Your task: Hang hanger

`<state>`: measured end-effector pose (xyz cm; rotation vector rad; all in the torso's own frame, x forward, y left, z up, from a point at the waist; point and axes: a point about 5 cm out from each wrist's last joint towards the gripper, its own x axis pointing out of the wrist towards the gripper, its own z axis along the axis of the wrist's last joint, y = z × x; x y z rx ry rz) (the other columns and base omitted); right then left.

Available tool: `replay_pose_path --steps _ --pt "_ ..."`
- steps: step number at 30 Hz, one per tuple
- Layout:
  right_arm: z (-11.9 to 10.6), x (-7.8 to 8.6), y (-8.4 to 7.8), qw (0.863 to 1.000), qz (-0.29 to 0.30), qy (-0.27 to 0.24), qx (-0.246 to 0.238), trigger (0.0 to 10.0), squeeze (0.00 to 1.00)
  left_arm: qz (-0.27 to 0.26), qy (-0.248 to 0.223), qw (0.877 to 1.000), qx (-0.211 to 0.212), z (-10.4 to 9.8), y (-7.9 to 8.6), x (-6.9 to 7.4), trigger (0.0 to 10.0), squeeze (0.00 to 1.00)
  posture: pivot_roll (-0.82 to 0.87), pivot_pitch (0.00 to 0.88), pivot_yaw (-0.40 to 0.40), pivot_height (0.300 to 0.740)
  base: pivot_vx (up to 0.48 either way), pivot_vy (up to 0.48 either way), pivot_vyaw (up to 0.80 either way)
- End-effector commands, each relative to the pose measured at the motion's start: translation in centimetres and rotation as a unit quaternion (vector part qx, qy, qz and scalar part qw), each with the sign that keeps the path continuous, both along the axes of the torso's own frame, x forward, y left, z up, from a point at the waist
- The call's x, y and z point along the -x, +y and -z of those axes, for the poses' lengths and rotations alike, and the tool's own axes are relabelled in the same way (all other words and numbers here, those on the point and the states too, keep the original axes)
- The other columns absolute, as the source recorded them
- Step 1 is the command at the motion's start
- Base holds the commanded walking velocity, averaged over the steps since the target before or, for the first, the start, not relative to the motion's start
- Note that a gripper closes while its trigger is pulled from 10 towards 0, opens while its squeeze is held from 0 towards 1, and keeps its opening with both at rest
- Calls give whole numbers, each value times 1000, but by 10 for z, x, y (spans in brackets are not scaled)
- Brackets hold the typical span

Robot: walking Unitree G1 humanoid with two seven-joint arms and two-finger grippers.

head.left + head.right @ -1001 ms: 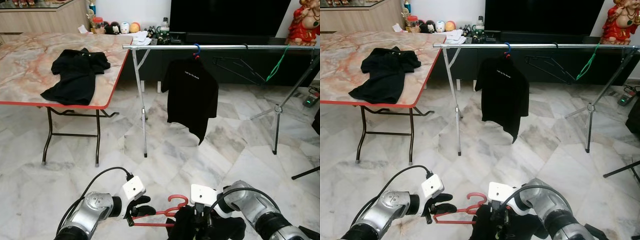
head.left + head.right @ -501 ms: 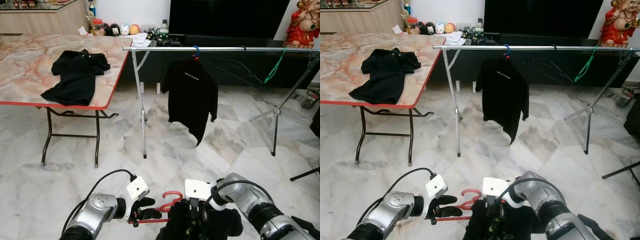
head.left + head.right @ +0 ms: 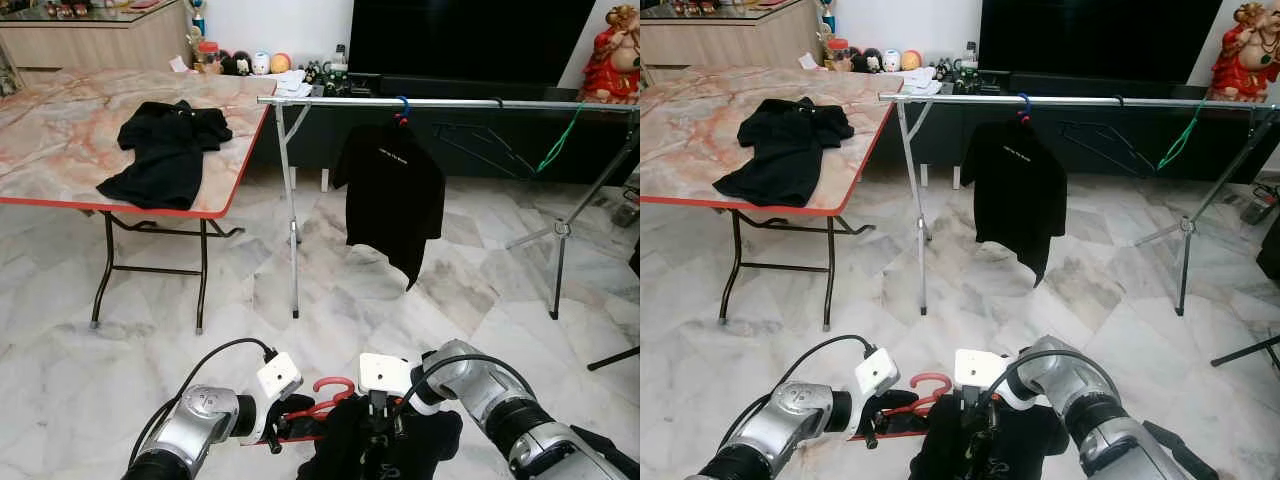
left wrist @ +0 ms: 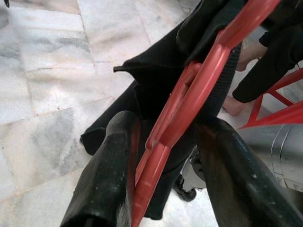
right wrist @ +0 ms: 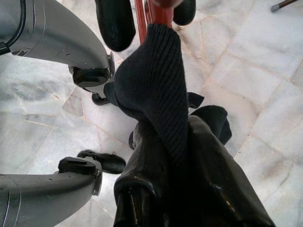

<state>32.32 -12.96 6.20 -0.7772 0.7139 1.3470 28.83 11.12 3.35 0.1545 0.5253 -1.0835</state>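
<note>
Red plastic hanger (image 3: 322, 402), carrying a black garment (image 3: 385, 448), sits low, well short of the silver metal clothes rail (image 3: 440, 102). Left gripper (image 4: 163, 156) is open around its frame; right gripper (image 5: 165, 156) pinches the ribbed collar. Lift both together, hook upright, toward bare rail beside the hung black T-shirt (image 3: 394, 200).

Black shirt (image 3: 165, 150) on marble-topped table (image 3: 60, 150)

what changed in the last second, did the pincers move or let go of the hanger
No release. The left pincer is open around the red hanger, and the right pincer still grips the black shirt on it. Both have drawn slightly closer together. The camera shifted. The rack, hanging shirt and table look unmoved.
</note>
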Motion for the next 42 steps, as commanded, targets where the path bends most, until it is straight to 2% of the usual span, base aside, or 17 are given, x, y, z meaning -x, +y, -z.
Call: replay_pose_path --steps 1,8,9,10,11,24,27,31,32,33,35,36,37,38,39,42 --pt "-14 -9 6 1000 0 -20 -24 10000 0 -4 4 1000 -5 1 -1 -2 10000 0 50 0 -36 740 0 0 0" --pt "-19 -12 10 999 0 -26 -32 10000 0 -14 -9 1000 -19 1 0 -4 10000 0 46 0 -38 740 0 0 0" --pt "-20 -13 10 999 1 -27 -35 10000 0 -22 -14 999 -22 2 0 -5 4078 0 47 0 -40 740 0 0 0" --pt "-20 -13 10 999 2 -27 -36 10000 0 -26 -14 999 -21 2 0 -5 4078 0 47 0 -40 740 0 0 0" --pt "-20 -13 10 999 2 -26 -38 10000 0 -31 -14 999 -20 2 0 -6 0 0 47 0 -40 740 0 0 0" --pt "-18 -11 10 998 8 -17 -58 10000 0 -27 -12 999 -17 2 -2 -6 0 0 49 16 -38 740 0 0 0" --pt "-18 -9 11 997 11 -6 -77 10000 0 -26 -12 999 -14 2 -3 -6 0 0 49 20 -36 740 0 0 0" --pt "-21 -7 13 991 22 19 -134 10000 4 -24 -13 1000 -11 1 -4 -6 0 0 50 21 -36 740 0 0 0" --pt "-23 -7 14 986 29 29 -163 10000 1000 -23 -13 1000 -10 1 -4 -6 0 0 53 23 -35 740 0 0 0" --pt "-23 -7 14 986 29 29 -163 10000 1000 -23 -13 1000 -10 1 -4 -6 0 0 53 23 -35 740 0 0 0" --pt "-25 -5 15 976 38 46 -210 10000 1000 -23 -13 1000 -8 1 -4 -6 0 0 55 26 -35 740 0 0 0" --pt "-25 -5 15 976 38 46 -210 10000 1000 -23 -13 1000 -8 1 -4 -6 0 0 55 26 -35 740 0 0 0" --pt "-23 -3 13 971 45 59 -227 10000 965 -23 -14 1000 -7 0 -4 -6 0 0 55 27 -34 740 0 0 0" --pt "-22 -1 12 969 47 66 -234 10000 447 -22 -14 1000 -6 0 -4 -6 0 0 55 29 -33 740 0 0 0" --pt "-20 1 11 966 48 74 -242 10000 0 -22 -14 1000 -6 0 -4 -6 0 0 55 29 -33 740 0 0 0" --pt "-17 5 9 958 56 93 -265 10000 0 -22 -14 1000 -5 0 -4 -7 0 0 57 30 -32 740 0 0 0"
